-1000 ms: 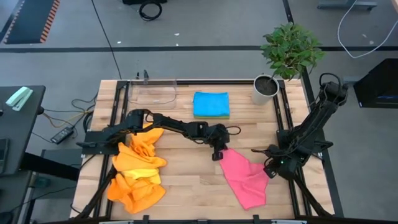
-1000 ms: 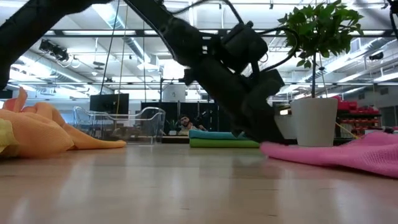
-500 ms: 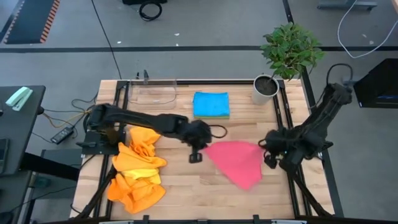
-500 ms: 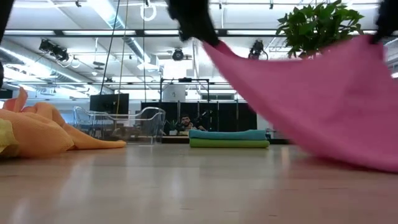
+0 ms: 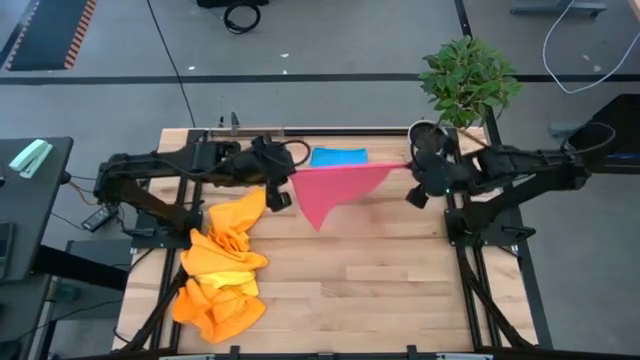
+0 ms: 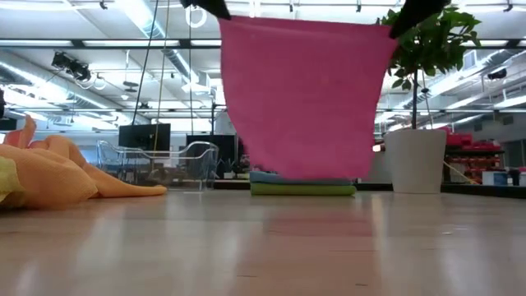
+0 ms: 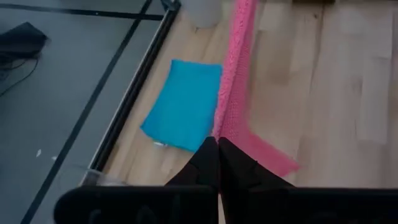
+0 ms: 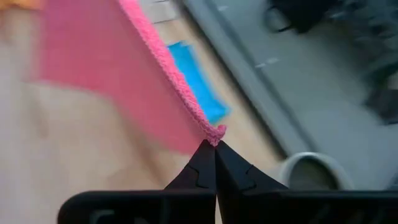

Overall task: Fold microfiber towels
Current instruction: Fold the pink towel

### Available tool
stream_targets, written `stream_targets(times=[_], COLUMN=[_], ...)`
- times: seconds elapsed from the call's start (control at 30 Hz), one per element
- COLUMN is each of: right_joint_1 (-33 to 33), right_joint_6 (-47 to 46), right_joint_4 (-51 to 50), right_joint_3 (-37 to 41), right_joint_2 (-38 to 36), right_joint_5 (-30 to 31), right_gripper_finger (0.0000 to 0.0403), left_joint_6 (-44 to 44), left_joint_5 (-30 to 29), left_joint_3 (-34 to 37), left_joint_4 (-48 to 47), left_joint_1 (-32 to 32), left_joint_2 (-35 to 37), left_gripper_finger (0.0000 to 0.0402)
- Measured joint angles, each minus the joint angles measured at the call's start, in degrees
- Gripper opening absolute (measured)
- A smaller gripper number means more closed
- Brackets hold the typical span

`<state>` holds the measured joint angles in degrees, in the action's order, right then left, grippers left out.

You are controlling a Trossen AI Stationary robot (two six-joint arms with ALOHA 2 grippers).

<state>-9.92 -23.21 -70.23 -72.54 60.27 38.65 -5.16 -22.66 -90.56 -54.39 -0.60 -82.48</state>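
Here the pink towel (image 5: 335, 188) hangs stretched in the air above the table's far half, clear of the wood. The left gripper (image 5: 284, 183) pinches one top corner, the right gripper (image 5: 413, 170) the other. Beneath lies a folded blue towel (image 5: 338, 157); orange towels (image 5: 222, 262) are heaped nearby.

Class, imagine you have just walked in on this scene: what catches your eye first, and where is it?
A pink towel hangs stretched in the air above the table's far middle, pinched at one top corner by the left gripper and at the other by the right gripper. Next, a crumpled orange heap of towels lies at the near left.
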Motion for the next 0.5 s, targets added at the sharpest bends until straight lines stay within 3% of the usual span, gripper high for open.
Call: stream_targets(times=[0.13,0.23,0.37,0.5], right_joint_1=[-2.2,-8.8,-20.0,-29.8], right_joint_6=[-3.3,-11.6,-25.5,-39.7], right_joint_4=[2.9,6.7,23.2,42.3], right_joint_3=[4.1,11.0,22.5,30.1], right_joint_2=[1.0,2.3,5.6,12.5], right_joint_5=[-7.9,-10.3,-14.2,-14.1], right_gripper_finger=[0.0000,0.0000,0.0000,0.0000], left_joint_6=[-3.5,-9.2,-21.9,-37.6], left_joint_5=[0.3,2.9,5.6,2.2], left_joint_3=[1.3,8.2,23.4,37.5], left_joint_4=[-3.3,0.5,15.9,35.3], left_joint_1=[-3.0,-8.6,-20.0,-29.4], left_joint_2=[-1.5,-1.8,-2.2,-2.5], left_gripper_finger=[0.0005,0.0005,0.0005,0.0005])
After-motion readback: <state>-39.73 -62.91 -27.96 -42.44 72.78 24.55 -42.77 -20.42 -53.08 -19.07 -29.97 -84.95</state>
